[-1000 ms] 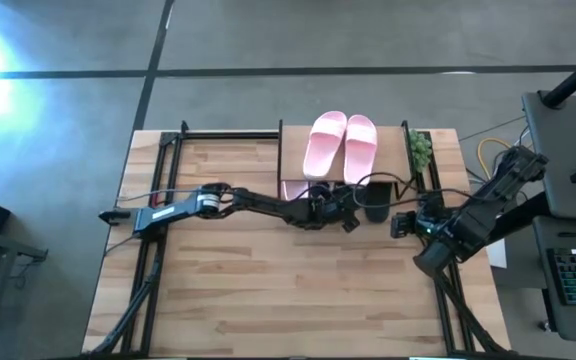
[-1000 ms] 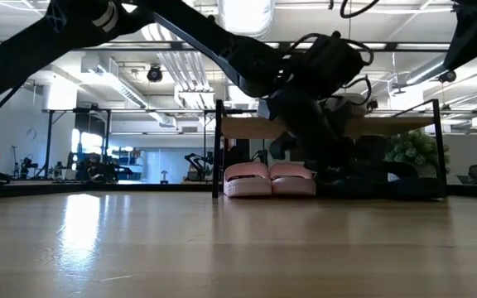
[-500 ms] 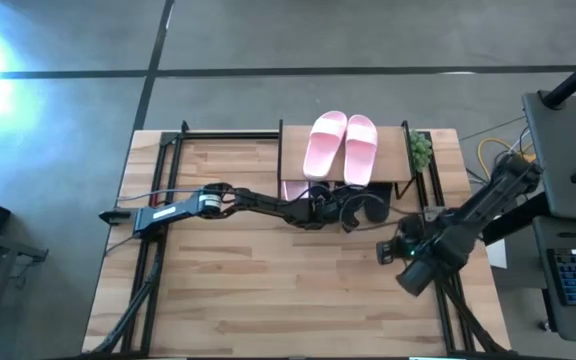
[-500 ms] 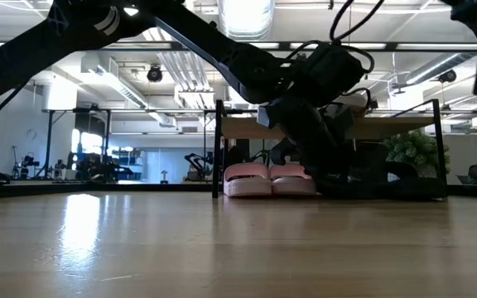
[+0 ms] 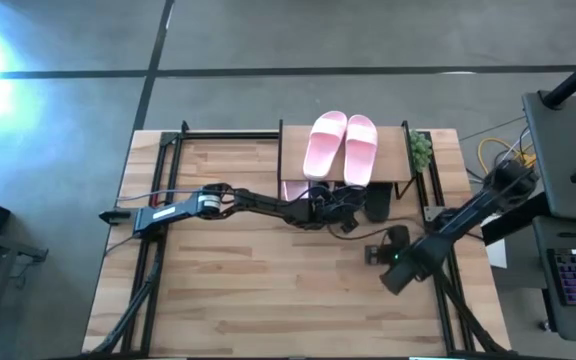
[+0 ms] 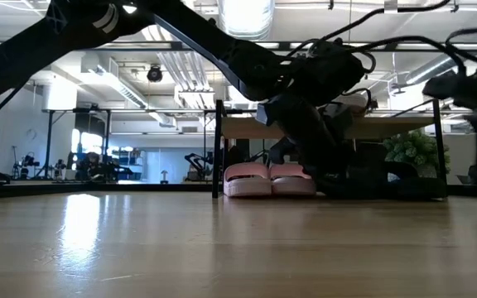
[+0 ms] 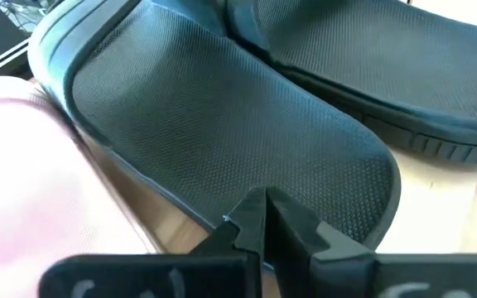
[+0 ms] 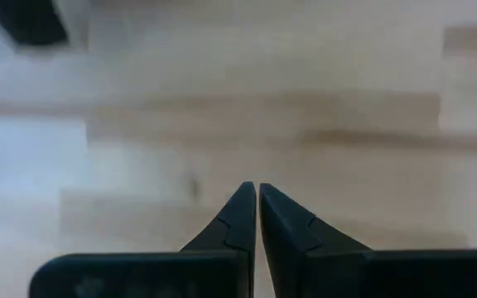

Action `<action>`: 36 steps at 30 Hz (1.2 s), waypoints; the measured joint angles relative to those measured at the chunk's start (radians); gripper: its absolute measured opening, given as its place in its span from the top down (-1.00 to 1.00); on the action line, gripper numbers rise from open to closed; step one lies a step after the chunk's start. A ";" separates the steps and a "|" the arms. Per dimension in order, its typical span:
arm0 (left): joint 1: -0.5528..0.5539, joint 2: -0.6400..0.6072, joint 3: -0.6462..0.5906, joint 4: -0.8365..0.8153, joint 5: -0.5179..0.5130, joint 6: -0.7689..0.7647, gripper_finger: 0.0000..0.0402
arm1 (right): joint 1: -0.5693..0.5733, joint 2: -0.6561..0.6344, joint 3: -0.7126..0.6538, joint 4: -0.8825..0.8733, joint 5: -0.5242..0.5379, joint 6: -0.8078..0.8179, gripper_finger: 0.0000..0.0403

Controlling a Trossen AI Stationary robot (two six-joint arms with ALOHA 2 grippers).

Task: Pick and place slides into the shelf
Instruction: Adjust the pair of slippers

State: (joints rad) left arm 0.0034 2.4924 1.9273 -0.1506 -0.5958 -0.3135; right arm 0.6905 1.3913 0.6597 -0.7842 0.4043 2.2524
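Light-wood surface [image 5: 248,290] carried the low wood-topped shelf [image 5: 393,160], two pink slides [image 5: 340,146] on top. Left gripper [image 7: 263,217], fingers closed and empty, was pressed against a black textured slide [image 7: 247,141] beneath it, apparently being nudged inward. Right gripper [image 8: 251,207], fingers closed, was held over bare wood.

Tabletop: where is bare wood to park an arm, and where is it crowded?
The tabletop is bare along the whole near half and left of the shelf. It is crowded at the shelf front: the left end effector sits shut against the black slides, beside pink slides underneath. The right end effector, shut, hangs over bare wood right of centre.
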 joint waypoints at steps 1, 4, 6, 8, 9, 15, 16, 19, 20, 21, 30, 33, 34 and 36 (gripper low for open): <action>-0.001 0.000 0.000 -0.001 -0.001 -0.009 1.00 | -0.017 -0.022 -0.027 0.015 0.024 0.000 0.94; -0.001 -0.002 0.000 -0.009 0.000 -0.047 1.00 | -0.080 -0.097 -0.100 0.015 0.100 -0.001 0.94; -0.001 -0.002 -0.001 -0.010 0.000 -0.048 1.00 | -0.122 -0.149 -0.149 0.012 0.120 -0.001 0.94; -0.001 -0.004 -0.001 -0.012 0.000 -0.047 1.00 | -0.152 -0.194 -0.188 0.020 0.124 -0.011 0.94; -0.001 -0.004 -0.001 -0.014 0.001 -0.048 1.00 | -0.163 -0.213 -0.204 0.022 0.123 -0.022 0.94; -0.002 -0.006 -0.001 -0.016 0.002 -0.047 1.00 | -0.198 -0.269 -0.267 0.067 0.128 -0.054 0.94; -0.002 -0.006 -0.001 -0.016 0.002 -0.047 1.00 | -0.204 -0.270 -0.273 0.070 0.136 -0.054 0.94; -0.002 -0.006 -0.001 -0.016 0.002 -0.047 1.00 | -0.224 -0.264 -0.284 0.078 0.147 -0.054 0.94; -0.002 -0.006 0.000 -0.017 0.002 -0.047 1.00 | -0.230 -0.261 -0.292 0.090 0.147 -0.057 0.94; -0.002 -0.006 0.000 -0.017 0.002 -0.047 1.00 | -0.236 -0.257 -0.299 0.109 0.148 -0.061 0.94; -0.003 -0.008 -0.001 -0.018 0.007 -0.047 1.00 | -0.320 -0.222 -0.355 0.350 0.171 -0.204 0.94; -0.003 -0.009 -0.001 -0.019 0.007 -0.047 1.00 | -0.349 -0.221 -0.355 0.348 0.195 -0.234 0.94; -0.003 -0.009 -0.002 -0.019 0.008 -0.048 1.00 | -0.357 -0.219 -0.355 0.347 0.206 -0.238 0.94; -0.003 -0.010 -0.001 -0.019 0.008 -0.047 1.00 | -0.379 -0.219 -0.355 0.346 0.221 -0.248 0.94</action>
State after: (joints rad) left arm 0.0006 2.4826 1.9259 -0.1692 -0.5873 -0.3607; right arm 0.3115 1.1721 0.3046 -0.4383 0.6251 2.0044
